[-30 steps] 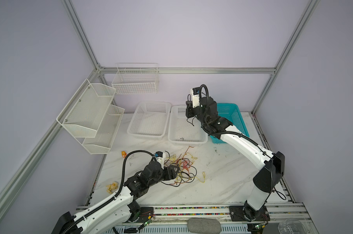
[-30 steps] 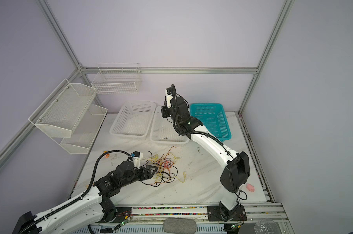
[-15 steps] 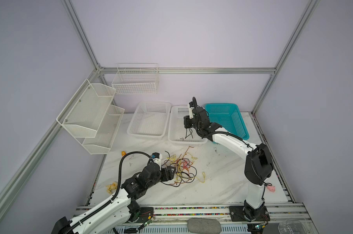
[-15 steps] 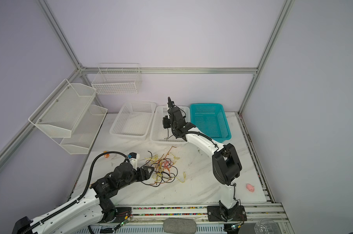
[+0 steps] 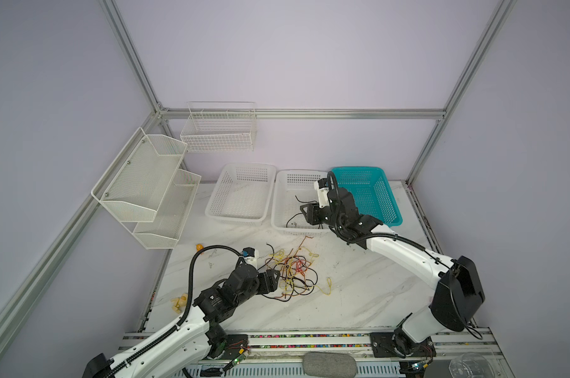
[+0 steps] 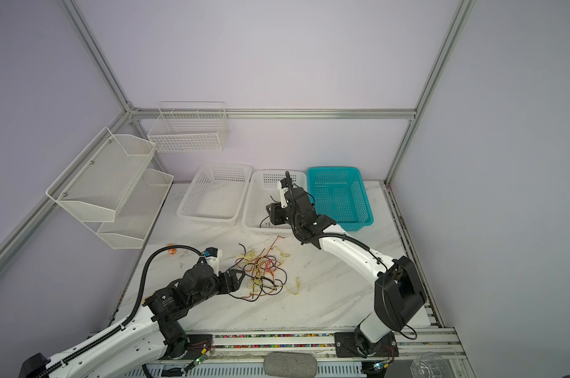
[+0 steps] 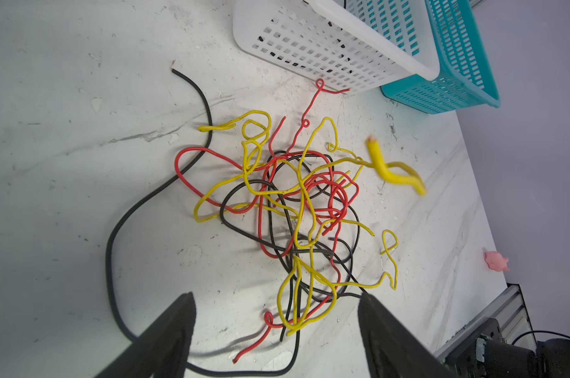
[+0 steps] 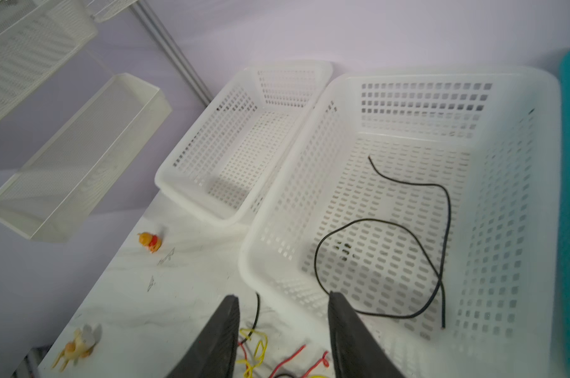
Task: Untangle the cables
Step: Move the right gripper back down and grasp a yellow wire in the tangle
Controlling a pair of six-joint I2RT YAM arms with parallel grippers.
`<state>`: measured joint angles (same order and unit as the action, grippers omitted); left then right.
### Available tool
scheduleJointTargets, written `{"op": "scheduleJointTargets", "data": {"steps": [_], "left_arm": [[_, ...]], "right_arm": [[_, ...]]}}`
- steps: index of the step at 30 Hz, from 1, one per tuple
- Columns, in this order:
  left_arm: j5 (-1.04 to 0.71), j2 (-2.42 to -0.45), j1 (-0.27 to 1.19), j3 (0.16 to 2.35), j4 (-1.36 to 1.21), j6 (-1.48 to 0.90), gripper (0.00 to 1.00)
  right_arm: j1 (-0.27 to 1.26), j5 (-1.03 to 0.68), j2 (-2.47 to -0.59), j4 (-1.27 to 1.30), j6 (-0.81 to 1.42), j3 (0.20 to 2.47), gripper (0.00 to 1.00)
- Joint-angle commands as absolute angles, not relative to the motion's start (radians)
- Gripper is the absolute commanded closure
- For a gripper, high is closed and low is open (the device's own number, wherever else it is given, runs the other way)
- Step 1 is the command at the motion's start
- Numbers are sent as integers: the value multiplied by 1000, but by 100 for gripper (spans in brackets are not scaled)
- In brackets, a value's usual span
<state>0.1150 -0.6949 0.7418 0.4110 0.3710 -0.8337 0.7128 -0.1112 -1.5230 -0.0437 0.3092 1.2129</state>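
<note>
One cable (image 8: 449,212) separated, in white basket (image 8: 408,73).
My right end effector (image 8: 283,296) hangs spread above it; left end effector (image 7: 275,296), spread, faces the tangle (image 7: 293,203).

This is a robot lab. A left robot arm (image 5: 165,340) and a right robot arm (image 5: 404,255) stand at a white surface's (image 5: 358,304) front edge, inside a metal frame (image 5: 309,113).

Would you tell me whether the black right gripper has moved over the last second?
Yes. The black right gripper has come down from above the far rim of the middle white perforated plastic basket toward its near rim.
</note>
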Motion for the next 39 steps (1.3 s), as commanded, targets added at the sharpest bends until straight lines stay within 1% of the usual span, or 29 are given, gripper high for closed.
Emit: {"op": "scheduleJointTargets", "data": {"steps": [1, 5, 6, 11, 13, 16, 18, 20, 22, 26, 34, 36, 37, 39], "left_arm": [[166, -655, 740, 444, 383, -809, 21], [167, -650, 736, 439, 383, -814, 20], [162, -653, 736, 437, 382, -817, 20], [146, -661, 736, 413, 350, -833, 20], [141, -670, 735, 415, 347, -834, 20], [132, -690, 735, 426, 343, -825, 20], [124, -710, 734, 435, 339, -816, 20], [116, -730, 734, 443, 336, -812, 20], [109, -746, 733, 443, 322, -810, 20], [91, -773, 733, 435, 283, -819, 20], [53, -797, 734, 424, 251, -840, 20], [42, -798, 733, 412, 231, -849, 20], [38, -801, 733, 408, 225, -852, 20], [27, -811, 733, 402, 208, -857, 20]], "right_arm": [[807, -200, -1438, -2, 269, 1083, 51], [848, -177, -1379, -17, 301, 951, 50], [853, -155, -1339, -33, 310, 921, 51], [868, -85, -1294, -102, 365, 789, 51], [880, -98, -1276, -130, 397, 748, 52], [935, -94, -1222, -159, 459, 700, 52], [964, -122, -1202, -192, 507, 679, 52], [989, -133, -1207, -243, 523, 670, 51], [1007, -101, -1214, -289, 523, 661, 51], [1011, -107, -1221, -280, 531, 646, 50], [1032, -94, -1368, -271, 534, 672, 52], [1039, -89, -1407, -263, 532, 677, 58], [1043, -87, -1410, -261, 532, 679, 63], [1049, -72, -1395, -271, 530, 692, 76]]}}
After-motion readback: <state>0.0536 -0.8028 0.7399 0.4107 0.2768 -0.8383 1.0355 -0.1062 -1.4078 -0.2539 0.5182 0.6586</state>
